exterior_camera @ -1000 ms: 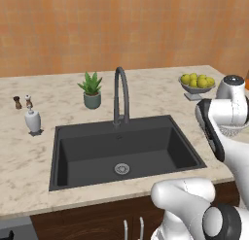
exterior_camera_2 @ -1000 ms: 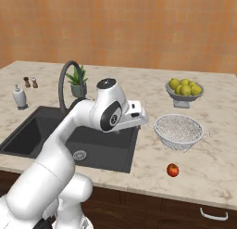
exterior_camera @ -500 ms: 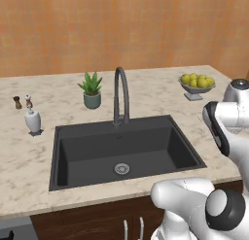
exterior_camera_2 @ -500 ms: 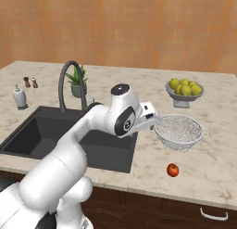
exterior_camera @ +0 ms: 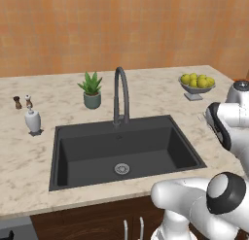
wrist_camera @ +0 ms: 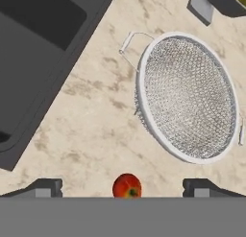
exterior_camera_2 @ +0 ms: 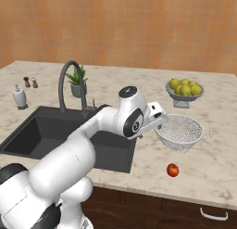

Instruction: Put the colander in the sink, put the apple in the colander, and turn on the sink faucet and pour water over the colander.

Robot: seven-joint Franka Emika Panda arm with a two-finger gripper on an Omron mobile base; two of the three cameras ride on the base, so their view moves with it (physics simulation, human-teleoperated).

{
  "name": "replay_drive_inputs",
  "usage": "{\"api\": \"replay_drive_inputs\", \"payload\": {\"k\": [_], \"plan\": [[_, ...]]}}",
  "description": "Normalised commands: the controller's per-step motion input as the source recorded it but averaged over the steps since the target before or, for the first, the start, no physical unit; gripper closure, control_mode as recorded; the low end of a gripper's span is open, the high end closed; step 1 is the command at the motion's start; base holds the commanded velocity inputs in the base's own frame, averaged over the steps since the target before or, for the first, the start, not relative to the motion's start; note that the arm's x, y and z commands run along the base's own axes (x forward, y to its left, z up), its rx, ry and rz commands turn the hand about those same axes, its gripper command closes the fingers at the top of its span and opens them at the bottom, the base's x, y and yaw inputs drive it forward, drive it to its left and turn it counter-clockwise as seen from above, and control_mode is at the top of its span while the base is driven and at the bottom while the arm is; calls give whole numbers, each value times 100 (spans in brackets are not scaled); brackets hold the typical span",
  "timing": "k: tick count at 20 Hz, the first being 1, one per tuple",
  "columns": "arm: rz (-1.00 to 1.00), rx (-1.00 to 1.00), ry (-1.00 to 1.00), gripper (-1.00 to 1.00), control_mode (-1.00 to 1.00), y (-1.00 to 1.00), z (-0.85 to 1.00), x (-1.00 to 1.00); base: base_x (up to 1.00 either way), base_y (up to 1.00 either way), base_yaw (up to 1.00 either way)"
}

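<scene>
Marble desk (exterior_camera_2: pixel 217 144) | colander (wrist_camera: pixel 188 96) beside sink (exterior_camera_2: pixel 55 135), apple (wrist_camera: pixel 127 185) near | jaws spread wide | advice: centre over rim by wire handle, descend straight.

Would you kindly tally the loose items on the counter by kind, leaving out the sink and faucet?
Colander: 1
Apple: 1
Fruit bowl: 1
Potted plant: 1
Soap bottle: 1
Small shakers: 2
Total: 7
</scene>
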Motion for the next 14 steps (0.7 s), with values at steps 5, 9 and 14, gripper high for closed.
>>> {"api": "replay_drive_inputs", "payload": {"k": [5, 9, 14], "plan": [[0, -1, 0, -100, -100, -9, -25, 31, 0, 0, 0], [0, -3, 0, -100, -100, -4, -20, 47, 0, 0, 0], [0, 0, 6, -100, -100, -14, -18, 46, 0, 0, 0]]}}
